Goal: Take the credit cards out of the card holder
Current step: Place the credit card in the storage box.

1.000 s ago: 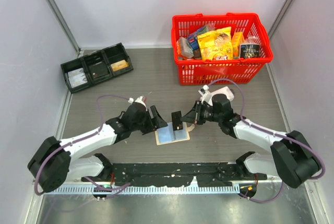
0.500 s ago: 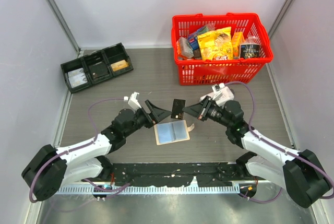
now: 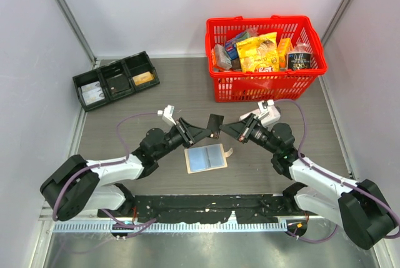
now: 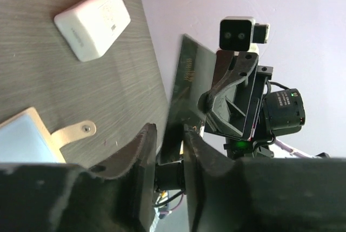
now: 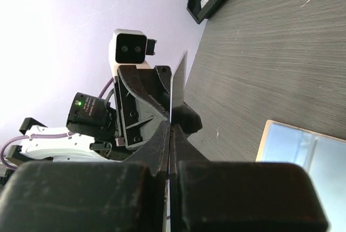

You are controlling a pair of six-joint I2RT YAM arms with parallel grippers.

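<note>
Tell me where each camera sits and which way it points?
Top external: above and behind the arms, looking down on the table, both arms, the card holder and red basket.
Left wrist: on the left arm, looking past the left gripper at the right gripper opposite.
Right wrist: on the right arm, looking along its shut fingers back at the left gripper.
Shared: both wrist views show the card between the grippers and a corner of the card holder.

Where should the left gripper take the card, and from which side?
Take the card by its free end, opposite the right gripper, coming from the left. It stands on edge in mid-air, so the left gripper can close flat on its two broad faces.
</note>
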